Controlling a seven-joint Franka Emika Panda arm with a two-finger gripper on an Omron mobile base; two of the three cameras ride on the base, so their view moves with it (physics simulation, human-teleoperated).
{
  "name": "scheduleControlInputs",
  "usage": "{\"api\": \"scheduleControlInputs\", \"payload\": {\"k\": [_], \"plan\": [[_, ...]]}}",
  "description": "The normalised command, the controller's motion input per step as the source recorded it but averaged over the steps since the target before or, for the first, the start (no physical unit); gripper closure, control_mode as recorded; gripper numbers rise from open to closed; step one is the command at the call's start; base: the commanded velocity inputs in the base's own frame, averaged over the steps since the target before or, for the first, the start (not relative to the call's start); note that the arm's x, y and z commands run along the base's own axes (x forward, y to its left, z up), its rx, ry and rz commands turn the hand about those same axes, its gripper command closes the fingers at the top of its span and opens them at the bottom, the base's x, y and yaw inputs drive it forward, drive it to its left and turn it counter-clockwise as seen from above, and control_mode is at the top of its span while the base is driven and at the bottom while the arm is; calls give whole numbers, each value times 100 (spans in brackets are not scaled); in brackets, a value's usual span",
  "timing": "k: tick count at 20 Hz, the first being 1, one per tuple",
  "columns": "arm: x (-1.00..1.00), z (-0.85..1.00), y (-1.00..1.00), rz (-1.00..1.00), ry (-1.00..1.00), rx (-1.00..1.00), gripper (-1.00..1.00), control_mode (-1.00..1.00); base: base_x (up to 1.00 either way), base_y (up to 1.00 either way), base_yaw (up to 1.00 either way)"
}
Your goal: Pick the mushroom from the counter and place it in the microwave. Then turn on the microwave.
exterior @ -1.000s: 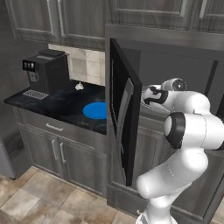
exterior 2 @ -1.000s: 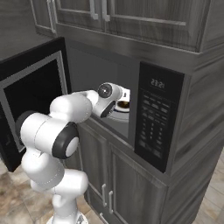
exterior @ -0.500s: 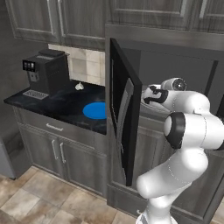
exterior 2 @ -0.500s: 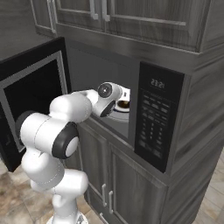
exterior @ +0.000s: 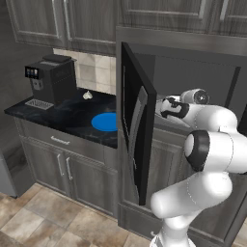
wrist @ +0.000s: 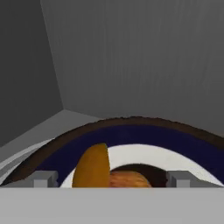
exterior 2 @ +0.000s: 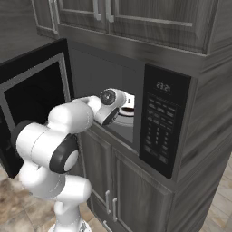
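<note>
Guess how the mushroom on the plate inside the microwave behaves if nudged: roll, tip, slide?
The mushroom looks rounded and smooth, lying on its side, so it would probably roll or rock. It is tiny, so likely light. The plate rim rises around it and should contain it. The gripper stands open.

orange-brown mushroom (wrist: 92, 166); black microwave (exterior 2: 163, 120)

Flat, even rendered light across both base views, no strong source to pick out. The robot's white shells carry soft shading, darker on their undersides. The microwave (exterior 2: 136, 113) cavity sits in grey gloom, its open door nearly black with a faint pale sheen on the glass. The desk (exterior: 67, 118) reads dark, with barely any shadow under the coffee machine (exterior: 52, 79). Edges look soft and slightly pixelated. In the hand view, walls are smooth dull grey, the plate (wrist: 131, 138) sharp enough, no glare.
</note>
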Motion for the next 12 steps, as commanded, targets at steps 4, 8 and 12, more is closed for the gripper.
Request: {"api": "scheduleControlInputs", "payload": {"k": [4,8,12], "plan": [[-44,0,0,0,-4,0,-100,-100,0,0,0],[-45,0,0,0,-6,0,-100,-100,0,0,0],[-39,9,0,0,-4,0,-100,-100,0,0,0]]}}
